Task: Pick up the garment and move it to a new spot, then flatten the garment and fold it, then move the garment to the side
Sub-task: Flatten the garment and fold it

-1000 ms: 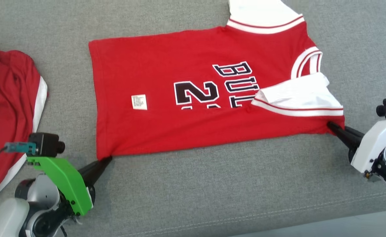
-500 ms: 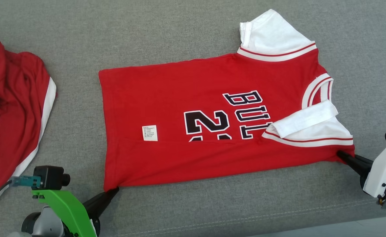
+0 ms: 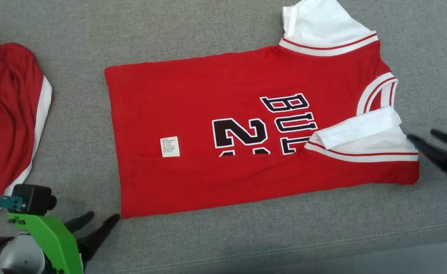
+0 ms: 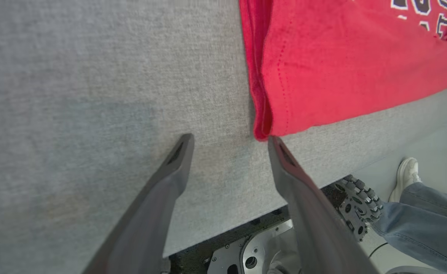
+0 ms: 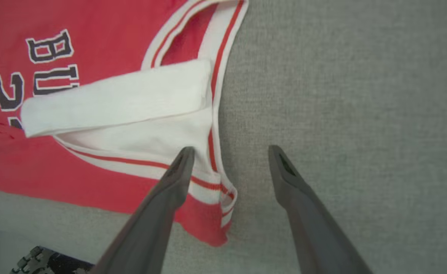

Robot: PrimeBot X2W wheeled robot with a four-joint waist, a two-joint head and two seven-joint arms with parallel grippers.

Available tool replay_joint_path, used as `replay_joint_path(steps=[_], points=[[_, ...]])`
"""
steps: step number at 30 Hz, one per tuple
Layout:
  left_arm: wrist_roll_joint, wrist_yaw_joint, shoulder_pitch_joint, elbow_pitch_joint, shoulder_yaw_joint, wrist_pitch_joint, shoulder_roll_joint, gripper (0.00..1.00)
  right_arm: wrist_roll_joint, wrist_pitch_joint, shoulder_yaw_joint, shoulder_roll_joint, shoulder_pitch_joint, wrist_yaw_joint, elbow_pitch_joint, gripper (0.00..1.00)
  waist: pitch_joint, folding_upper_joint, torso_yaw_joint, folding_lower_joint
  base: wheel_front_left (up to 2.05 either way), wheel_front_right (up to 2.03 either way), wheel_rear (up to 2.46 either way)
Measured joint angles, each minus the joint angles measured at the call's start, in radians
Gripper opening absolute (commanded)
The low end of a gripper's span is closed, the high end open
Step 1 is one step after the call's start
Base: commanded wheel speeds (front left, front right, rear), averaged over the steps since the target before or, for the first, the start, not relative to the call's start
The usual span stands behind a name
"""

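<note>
The garment (image 3: 208, 99) is a red jersey with white sleeves and dark lettering. It lies flat on the grey cushion (image 3: 208, 30), its near long edge folded over onto itself. My left gripper (image 3: 103, 217) stands open just off the garment's near left corner; in the left wrist view that corner of the garment (image 4: 341, 68) ends right by one fingertip of the left gripper (image 4: 230, 137). My right gripper (image 3: 420, 134) is open at the garment's right end. In the right wrist view, one finger of the right gripper (image 5: 230, 149) overlaps the white sleeve of the garment (image 5: 94, 34). Nothing is held.
A second red garment with white trim (image 3: 10, 125) lies crumpled at the far left. The cushion's front seam (image 3: 322, 247) runs close below the jersey. Past that edge I see the robot's base (image 4: 356, 205) and a person's shoe (image 4: 406, 175).
Both grippers have opened and let go of the jersey's near corners, which now lie on the cushion. The right gripper has moved up along the jersey's right end. The head camera shifted.
</note>
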Motion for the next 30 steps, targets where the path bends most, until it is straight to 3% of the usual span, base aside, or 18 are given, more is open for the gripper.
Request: replay_joint_path(steps=[3, 8, 17, 30], points=[[0.052, 0.002, -0.040, -0.041, 0.026, 0.023, 0.062, 1.00, -0.072, -0.006, -0.046, -0.049, -0.129, -0.010, -0.059, 1.00, 0.027, 0.0000, -0.002, 0.0000, 0.00, 0.00, 0.00], [0.097, 0.002, -0.245, -0.105, 0.057, 0.064, 0.104, 1.00, -0.116, 0.021, -0.064, -0.037, -0.332, -0.042, -0.123, 1.00, 0.082, -0.0001, -0.003, 0.0000, 0.00, 0.00, 0.00], [0.099, -0.015, -0.516, -0.098, 0.042, 0.158, 0.100, 1.00, -0.172, 0.114, -0.011, 0.041, -0.579, -0.072, -0.107, 1.00, 0.199, 0.0000, 0.017, 0.0001, 0.00, 0.00, 0.00], [0.094, -0.035, -0.674, -0.004, 0.008, 0.183, 0.029, 1.00, -0.264, 0.117, 0.047, 0.187, -0.736, -0.097, 0.063, 1.00, 0.362, 0.0000, 0.056, 0.0002, 0.00, 0.00, 0.00]])
